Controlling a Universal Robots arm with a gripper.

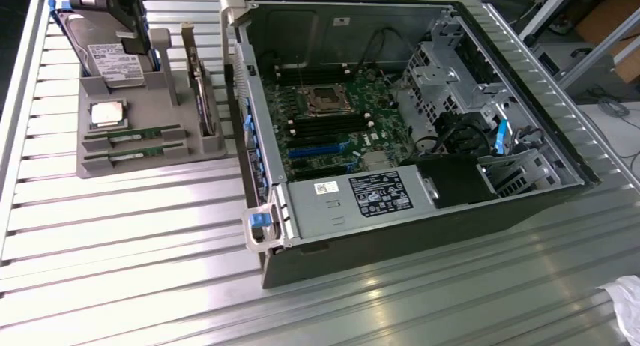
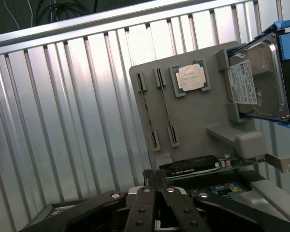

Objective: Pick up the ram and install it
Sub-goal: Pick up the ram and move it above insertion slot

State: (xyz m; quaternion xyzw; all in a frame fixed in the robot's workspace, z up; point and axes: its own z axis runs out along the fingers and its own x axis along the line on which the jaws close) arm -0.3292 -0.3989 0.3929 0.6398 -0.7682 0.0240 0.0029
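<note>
Two ram sticks [image 1: 135,136] [image 1: 135,156] lie in slots on the grey holder [image 1: 120,172] at the exterior view's left. In the wrist view they stand edge-on as thin strips [image 2: 147,104] [image 2: 167,107] on the holder [image 2: 198,121]. My gripper [image 2: 154,175] is shut with nothing between its fingers. It hangs above the holder, with the ram sticks beyond its tips. The open computer case [image 1: 262,99] lies beside the holder, its motherboard [image 1: 345,147] and black memory slots [image 1: 330,126] exposed.
The holder also carries a square silver processor [image 1: 108,114] [image 2: 191,77], a hard drive [image 1: 105,60] [image 2: 258,82] in a blue frame, and an expansion card [image 1: 205,99] [image 2: 191,167]. A power supply [image 1: 360,198] fills the case's near end. Ribbed metal tabletop [image 1: 130,249] surrounds everything.
</note>
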